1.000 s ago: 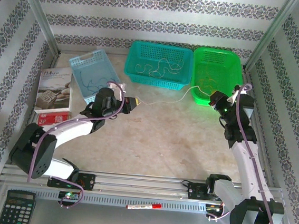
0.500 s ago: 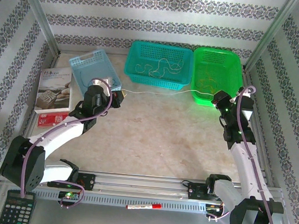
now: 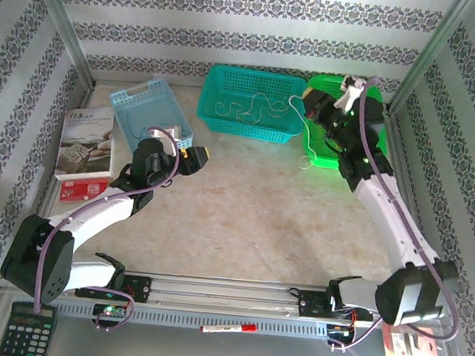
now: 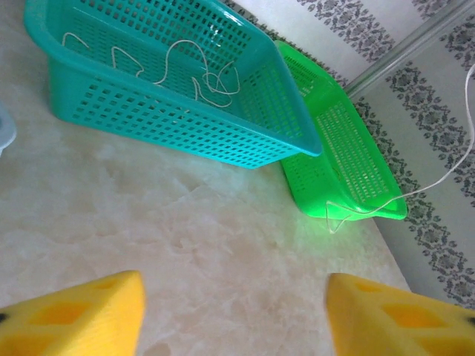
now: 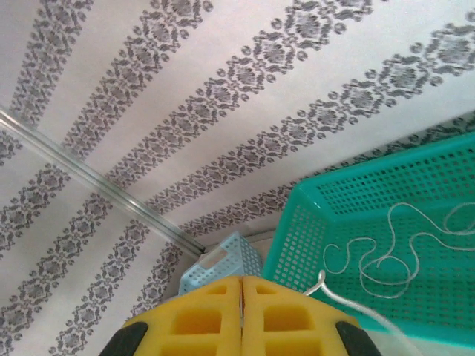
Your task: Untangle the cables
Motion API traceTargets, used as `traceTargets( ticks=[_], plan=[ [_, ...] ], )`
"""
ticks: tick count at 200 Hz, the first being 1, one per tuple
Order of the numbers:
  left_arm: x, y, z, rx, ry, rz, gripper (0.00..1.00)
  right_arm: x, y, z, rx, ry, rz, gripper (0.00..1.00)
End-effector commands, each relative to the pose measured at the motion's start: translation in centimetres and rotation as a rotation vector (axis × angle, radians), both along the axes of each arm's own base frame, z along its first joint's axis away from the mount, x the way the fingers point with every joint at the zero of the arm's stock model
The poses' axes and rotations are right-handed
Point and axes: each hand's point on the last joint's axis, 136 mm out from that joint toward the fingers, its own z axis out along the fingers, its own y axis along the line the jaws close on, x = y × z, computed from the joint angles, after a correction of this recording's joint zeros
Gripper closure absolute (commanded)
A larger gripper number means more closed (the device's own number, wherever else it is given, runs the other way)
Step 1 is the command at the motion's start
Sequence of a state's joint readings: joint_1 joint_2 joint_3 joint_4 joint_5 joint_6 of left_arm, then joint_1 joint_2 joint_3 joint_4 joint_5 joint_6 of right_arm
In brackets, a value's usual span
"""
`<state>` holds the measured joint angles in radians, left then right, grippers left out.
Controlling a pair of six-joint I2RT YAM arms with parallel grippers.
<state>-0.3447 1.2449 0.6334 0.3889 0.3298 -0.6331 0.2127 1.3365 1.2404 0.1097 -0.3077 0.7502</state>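
Nearest the bases, the left gripper hovered low over the table with its yellow fingers spread wide and nothing between them. Farther out, the right gripper was raised above the green basket, its fingers pressed together on one end of a white cable. The rest of the strand hung down, and its tail looped over that basket's front rim. To do this step well, I judged the arm should lift until the tail cleared the rim. It should then let go only once the strand hung over its target basket. The teal basket held one loose, pale, winding cable. What lay in the light-blue basket was a dark cable
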Motion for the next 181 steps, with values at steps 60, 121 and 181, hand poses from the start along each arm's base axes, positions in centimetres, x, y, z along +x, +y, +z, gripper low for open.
traceTargets(
  ticks=[60, 121, 181],
  plan=[
    [-1.3, 1.2, 1.5, 0.024, -0.031, 0.018, 0.0, 7.4, 1.8, 8.2, 0.003, -0.164, 0.029, 1.0],
    [-2.4, 2.8, 2.4, 0.061, -0.042, 0.072, 0.0, 15.4, 2.8, 8.1, 0.086, -0.231, 0.024, 1.0],
    [-2.7, 3.1, 3.0, 0.054, -0.044, 0.079, 0.0, 21.2, 4.6, 1.6, 0.085, -0.137, 0.044, 1.0]
  ],
)
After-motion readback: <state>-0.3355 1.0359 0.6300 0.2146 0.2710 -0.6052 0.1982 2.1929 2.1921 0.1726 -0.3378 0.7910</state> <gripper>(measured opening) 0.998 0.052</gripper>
